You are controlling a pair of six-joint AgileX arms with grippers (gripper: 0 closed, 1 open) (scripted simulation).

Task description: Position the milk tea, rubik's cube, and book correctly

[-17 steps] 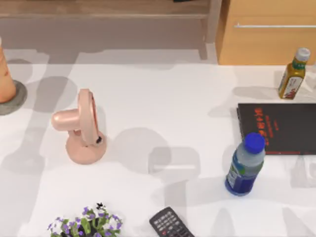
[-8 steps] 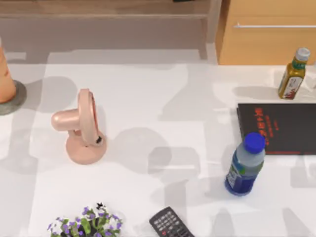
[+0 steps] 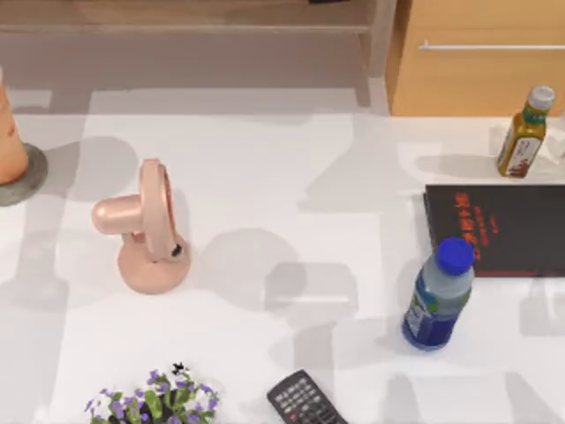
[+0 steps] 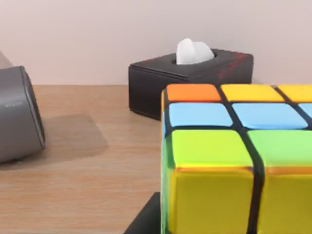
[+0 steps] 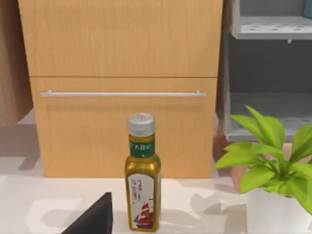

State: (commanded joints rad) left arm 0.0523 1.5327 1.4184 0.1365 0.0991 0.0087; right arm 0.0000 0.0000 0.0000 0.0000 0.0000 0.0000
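The milk tea [image 3: 7,132], a peach-orange tapered cup, stands on a grey coaster [image 3: 28,177] at the table's far left edge, partly cut off. The book [image 3: 503,230], black with red characters, lies flat at the right edge. In the left wrist view the rubik's cube [image 4: 234,165] looms very close, with orange, yellow, blue and green squares, over a wooden surface; a dark wedge [image 4: 144,222] shows at its base. My left gripper holds the cube.
A pink fan [image 3: 146,225] stands left of centre. A blue-capped bottle [image 3: 439,296] is in front of the book, an olive bottle [image 3: 524,132] behind it. A remote [image 3: 305,402] and flowers [image 3: 154,402] sit at the front edge. A wooden cabinet [image 3: 477,57] is at the back right.
The soft shadows across the white table have shifted. No object on the table has moved.
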